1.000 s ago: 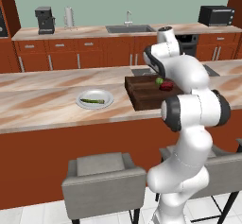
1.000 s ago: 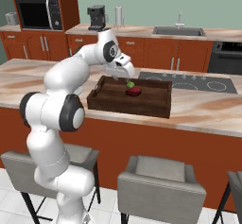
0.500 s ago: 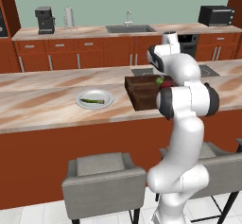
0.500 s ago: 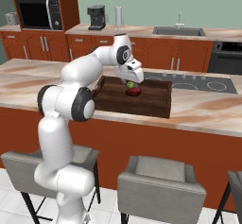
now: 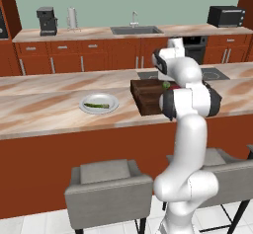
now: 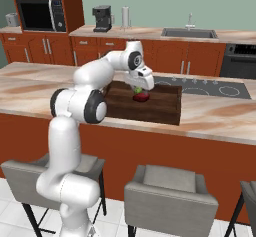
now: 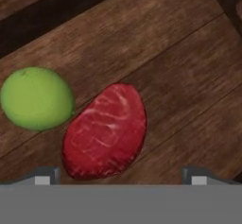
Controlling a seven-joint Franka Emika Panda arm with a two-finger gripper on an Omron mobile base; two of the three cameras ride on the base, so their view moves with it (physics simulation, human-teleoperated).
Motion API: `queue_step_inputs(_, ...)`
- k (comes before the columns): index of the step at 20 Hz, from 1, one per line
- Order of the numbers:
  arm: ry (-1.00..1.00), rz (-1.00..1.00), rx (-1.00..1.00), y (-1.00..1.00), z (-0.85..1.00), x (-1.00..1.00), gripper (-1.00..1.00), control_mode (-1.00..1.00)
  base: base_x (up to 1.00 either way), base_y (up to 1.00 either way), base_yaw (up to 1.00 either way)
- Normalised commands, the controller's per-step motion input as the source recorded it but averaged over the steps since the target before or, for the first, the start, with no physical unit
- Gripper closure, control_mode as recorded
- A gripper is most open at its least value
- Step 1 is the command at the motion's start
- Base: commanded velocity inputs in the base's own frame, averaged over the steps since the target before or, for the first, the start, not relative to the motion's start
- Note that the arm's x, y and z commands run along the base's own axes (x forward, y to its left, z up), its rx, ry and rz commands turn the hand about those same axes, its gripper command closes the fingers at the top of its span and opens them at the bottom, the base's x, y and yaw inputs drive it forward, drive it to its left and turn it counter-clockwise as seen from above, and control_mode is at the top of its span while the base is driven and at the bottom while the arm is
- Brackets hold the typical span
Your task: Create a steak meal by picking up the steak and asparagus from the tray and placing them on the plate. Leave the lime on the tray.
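I see gripper point(image 7: 118, 183) spread wide, holding nothing, over steak point(image 7: 105, 132) on tray point(image 7: 179, 67); lime point(image 7: 37, 98) just beside steak; asparagus point(image 5: 97, 105) on plate point(image 5: 99, 103).

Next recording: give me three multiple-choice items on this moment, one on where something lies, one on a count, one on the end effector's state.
1. Where does the asparagus lie?
A. on the plate
B. on the tray
C. on the stove

2. How many food items lie on the tray?
A. one
B. two
C. three

3. How does the end effector stand?
A. shut on the lime
B. shut on the steak
C. open above the steak

Key:
1 A: the asparagus rests on the plate.
2 B: the steak and the lime lie on the tray.
3 C: the end effector has its fingertips spread wide, holding nothing.
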Motion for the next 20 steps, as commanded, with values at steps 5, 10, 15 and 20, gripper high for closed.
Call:
queue_step_inputs(5,0.00,0.00,0.00,0.00,-0.30,0.14,-1.00,-1.00,0.00,0.00,0.00)
queue_step_inputs(10,0.00,0.00,0.00,0.00,-0.28,0.10,-1.00,-1.00,0.00,0.00,0.00)
queue_step_inputs(15,0.00,0.00,0.00,0.00,-0.24,0.10,-1.00,-1.00,0.00,0.00,0.00)
queue_step_inputs(20,-0.02,0.00,0.00,0.00,-0.16,0.12,-1.00,-1.00,0.00,0.00,0.00)
